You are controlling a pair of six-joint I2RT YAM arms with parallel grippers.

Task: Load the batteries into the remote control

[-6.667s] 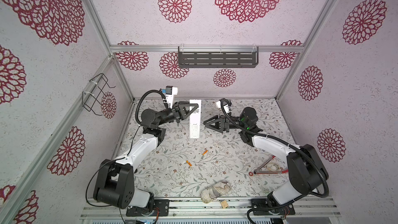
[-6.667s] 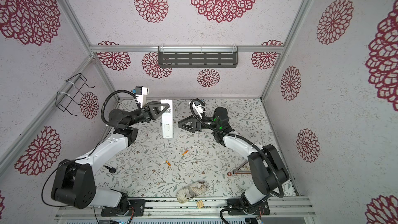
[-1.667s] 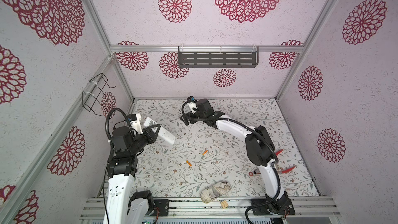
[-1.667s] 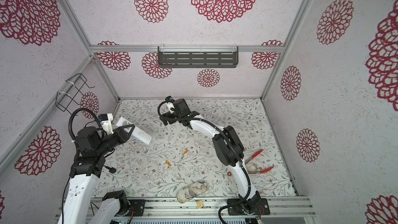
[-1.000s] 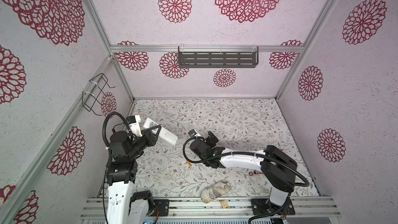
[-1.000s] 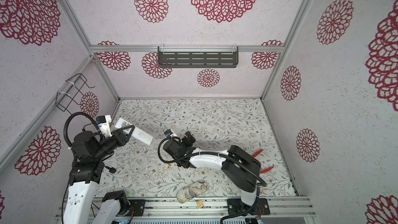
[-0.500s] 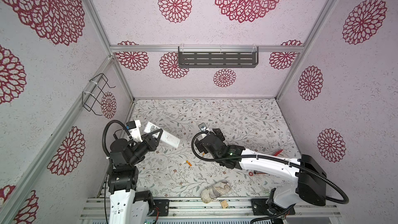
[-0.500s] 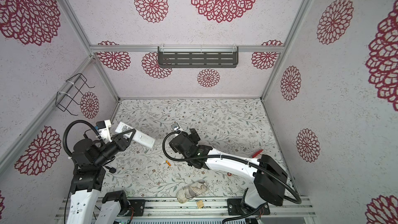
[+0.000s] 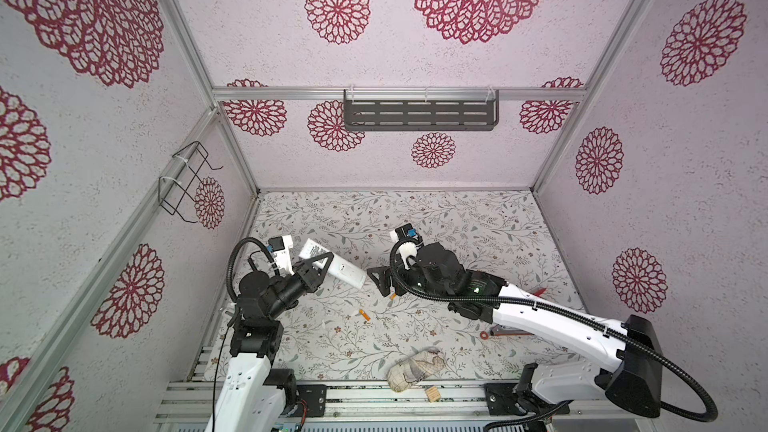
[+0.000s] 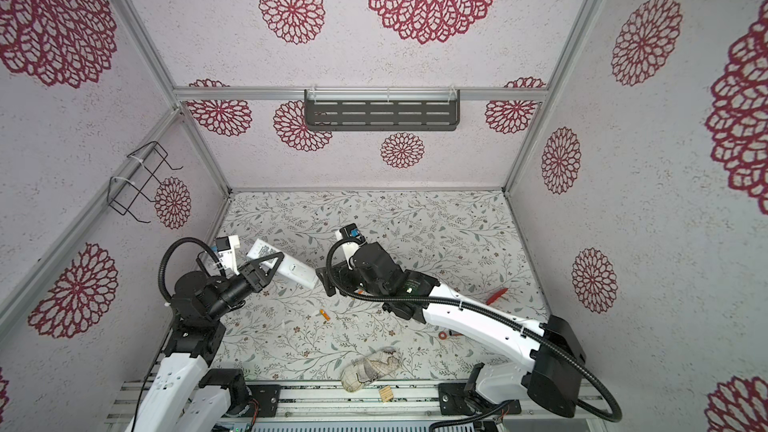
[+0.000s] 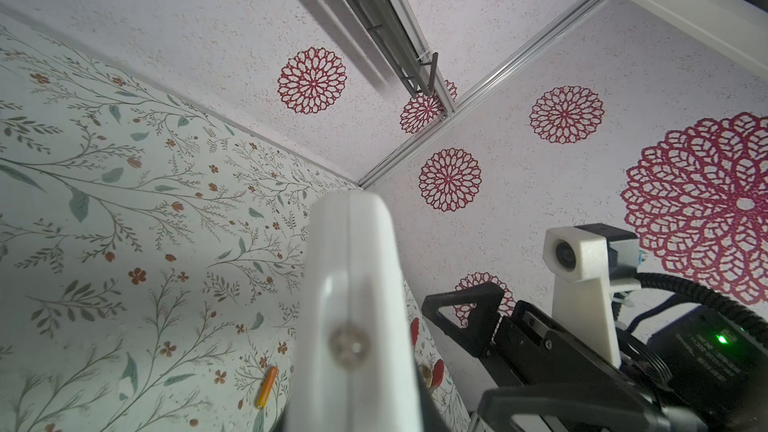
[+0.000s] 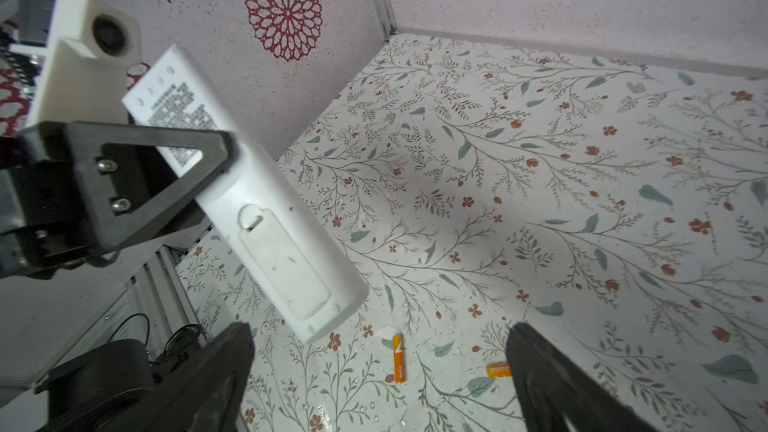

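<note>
You have the remote control (image 12: pixel 266 218), a slim white bar turned label-side and battery cover up, tilted above the table's (image 12: pixel 540 160) left side, clamped nearer its label end in the narrow-set left gripper (image 9: pixel 322 261), while your right gripper (image 12: pixel 378 326) gapes wide and empty beside its free end, above the orange batteries (image 12: pixel 399 357).

nothing legible: just blurred fine print on the sticker (image 12: pixel 176 118) of the remote control (image 12: pixel 282 251)

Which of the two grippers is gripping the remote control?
The left gripper, shut on the white remote control and holding it above the table; the right gripper is wide open and empty.
</note>
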